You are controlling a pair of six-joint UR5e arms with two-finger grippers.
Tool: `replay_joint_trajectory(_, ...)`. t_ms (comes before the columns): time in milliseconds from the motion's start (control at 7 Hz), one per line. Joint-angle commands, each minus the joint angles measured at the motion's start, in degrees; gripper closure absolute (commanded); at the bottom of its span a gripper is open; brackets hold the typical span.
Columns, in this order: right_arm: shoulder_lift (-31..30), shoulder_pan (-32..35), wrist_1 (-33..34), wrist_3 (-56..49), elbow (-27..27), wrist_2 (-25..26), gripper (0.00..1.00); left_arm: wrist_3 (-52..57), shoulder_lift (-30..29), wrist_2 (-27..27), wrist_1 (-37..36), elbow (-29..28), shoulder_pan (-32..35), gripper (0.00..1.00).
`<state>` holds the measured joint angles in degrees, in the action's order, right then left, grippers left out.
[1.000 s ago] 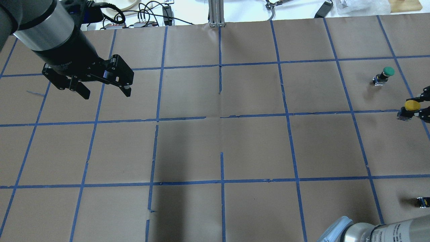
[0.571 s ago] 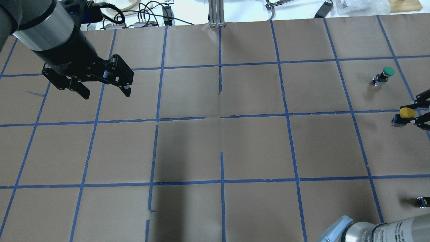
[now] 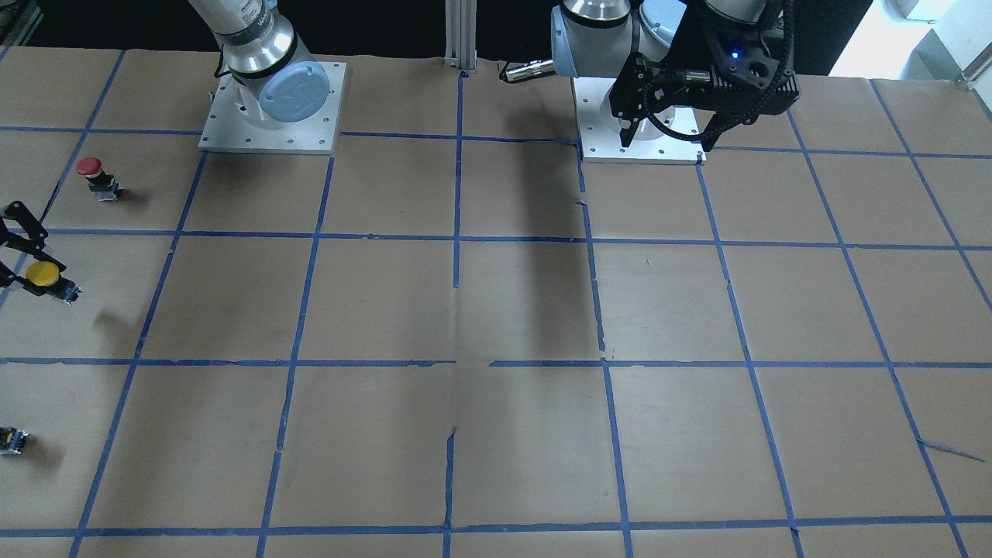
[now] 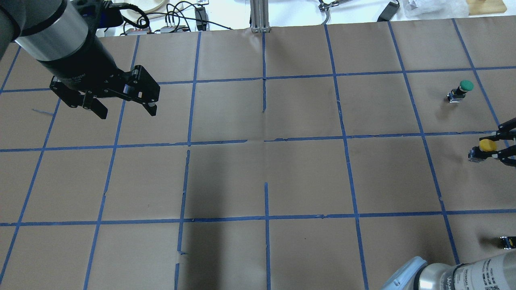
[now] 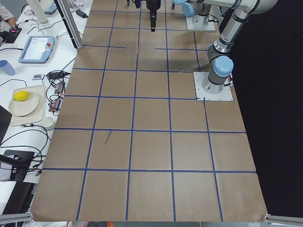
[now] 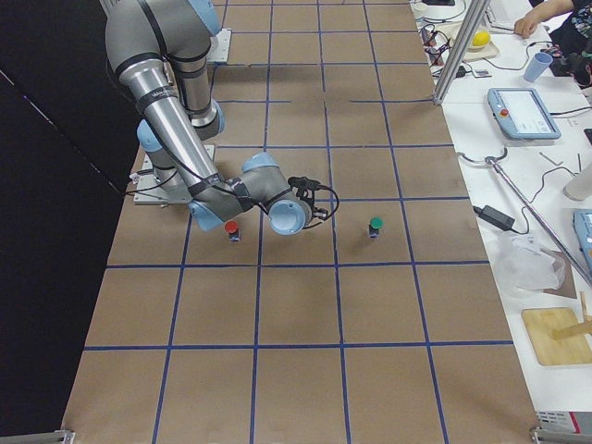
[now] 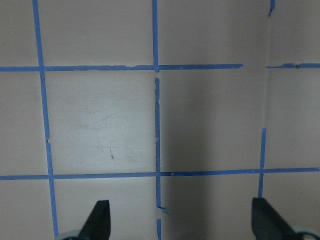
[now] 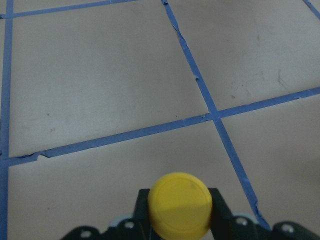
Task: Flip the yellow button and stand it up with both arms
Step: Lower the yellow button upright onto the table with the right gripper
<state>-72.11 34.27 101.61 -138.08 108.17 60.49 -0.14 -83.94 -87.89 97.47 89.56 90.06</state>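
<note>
Since a moment ago the right gripper (image 4: 495, 146) has drawn the yellow button (image 4: 487, 145) nearer the robot, pinched between its fingers above the table's right edge. Left gripper (image 4: 127, 112) hangs spread, well apart; it should cross and grasp squarely. A side-bench plate (image 5: 15, 111) holds something yellow.

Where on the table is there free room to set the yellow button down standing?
The middle squares between the left gripper and the green button are bare paper. Crowded is only the right edge: green button, yellow button in the right gripper, a small black part.
</note>
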Motion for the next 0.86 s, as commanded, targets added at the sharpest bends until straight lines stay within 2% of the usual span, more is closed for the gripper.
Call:
replay_joint_trajectory(0, 1.18, -0.43, -0.10, -0.52, -0.06, -0.02, 0.94, 0.05, 0.00, 0.00, 0.00, 0.00, -0.06, 0.00)
replay_joint_trajectory(143, 1.18, -0.69, -0.10, -0.52, -0.06, -0.02, 0.93, -0.04, 0.00, 0.00, 0.00, 0.00, -0.06, 0.00)
replay_joint_trajectory(429, 1.27, -0.70, -0.10, -0.52, 0.03, -0.02, 0.82, 0.05, 0.09, 0.00, 0.09, 0.00, -0.06, 0.00)
replay_joint_trajectory(714, 1.18, -0.70, -0.01, -0.43, -0.06, -0.02, 0.56, -0.04, 0.09, 0.00, 0.09, 0.00, -0.06, 0.00)
